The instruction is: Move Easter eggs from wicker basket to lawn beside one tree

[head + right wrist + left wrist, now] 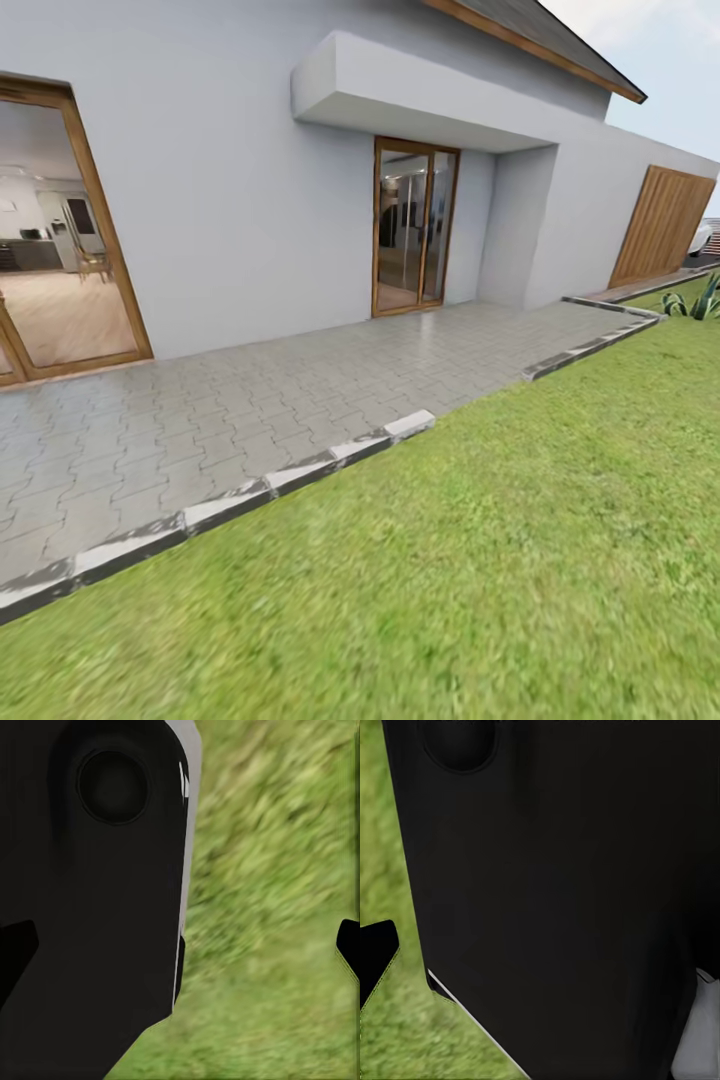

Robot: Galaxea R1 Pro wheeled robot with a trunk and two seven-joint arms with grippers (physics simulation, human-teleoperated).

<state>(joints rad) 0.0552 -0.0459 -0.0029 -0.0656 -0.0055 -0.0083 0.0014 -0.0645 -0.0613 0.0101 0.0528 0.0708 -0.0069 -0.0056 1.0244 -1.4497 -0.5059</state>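
Lawn (480,580) lies nearest, meeting the paving (200,420) before the house (230,200); no basket or eggs here, pincers' state unclear, so turning away from the wall looks wisest.

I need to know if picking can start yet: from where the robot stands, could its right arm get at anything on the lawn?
Probably not yet. The head view takes in bare lawn, paving and the house wall. In the right wrist view there is only blurred grass beside the robot's dark body.

Bare lawn (520,560) beside paving (250,400)
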